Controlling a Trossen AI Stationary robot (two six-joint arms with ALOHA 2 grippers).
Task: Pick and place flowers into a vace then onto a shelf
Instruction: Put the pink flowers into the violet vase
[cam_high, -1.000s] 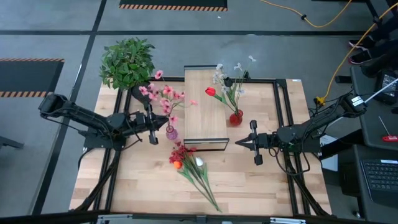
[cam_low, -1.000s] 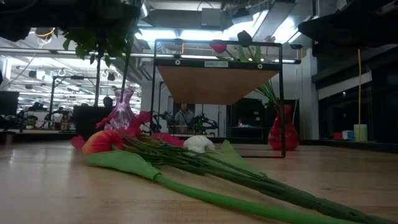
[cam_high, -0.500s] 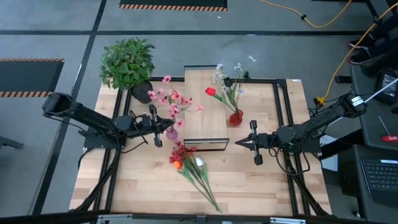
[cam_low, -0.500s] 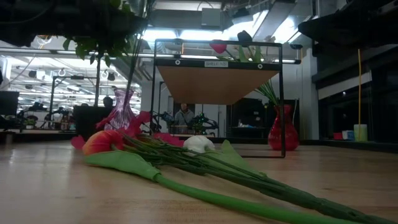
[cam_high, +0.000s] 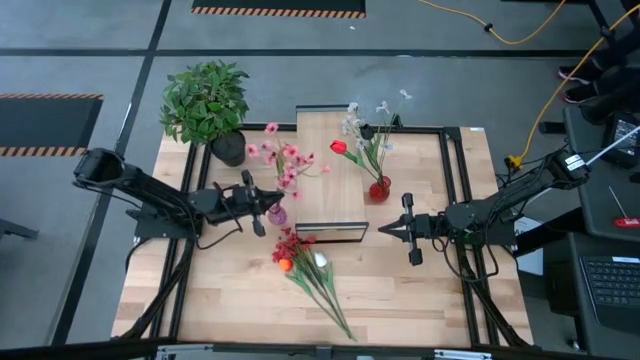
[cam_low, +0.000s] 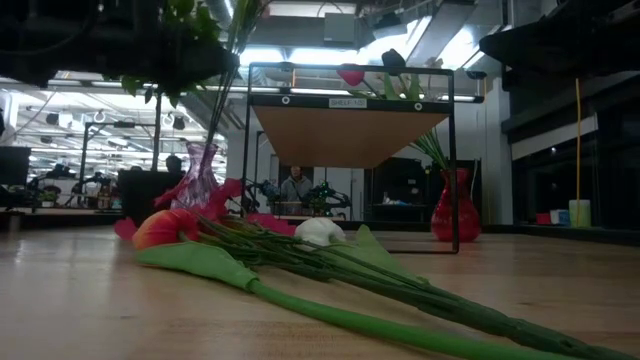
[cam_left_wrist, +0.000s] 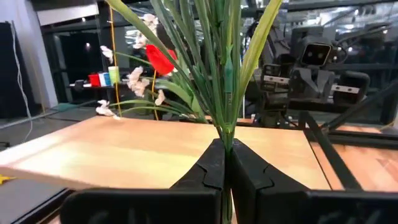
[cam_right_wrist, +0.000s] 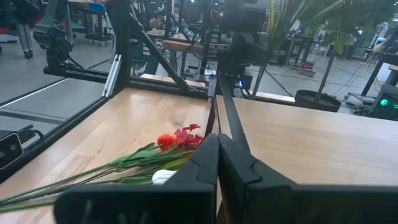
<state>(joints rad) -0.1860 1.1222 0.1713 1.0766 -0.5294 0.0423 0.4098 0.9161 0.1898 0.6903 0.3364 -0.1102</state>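
The wooden surface (cam_high: 420, 290) holds a raised light-wood shelf (cam_high: 325, 190) in the middle. A red vase (cam_high: 379, 189) with flowers stands beside the shelf. A green potted plant (cam_high: 205, 100) sits at the far left corner. Loose flowers (cam_high: 310, 270) lie on the surface near the shelf. The left gripper (cam_high: 268, 201) has its jaws pinching pink flowers (cam_high: 285, 162) over a purple vase (cam_high: 276, 214). The right gripper (cam_high: 386, 229) waits by the shelf, jaws pressed together on nothing.

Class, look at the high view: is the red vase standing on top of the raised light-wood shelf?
No: the red vase stands on the tabletop beside the shelf, at its right edge.
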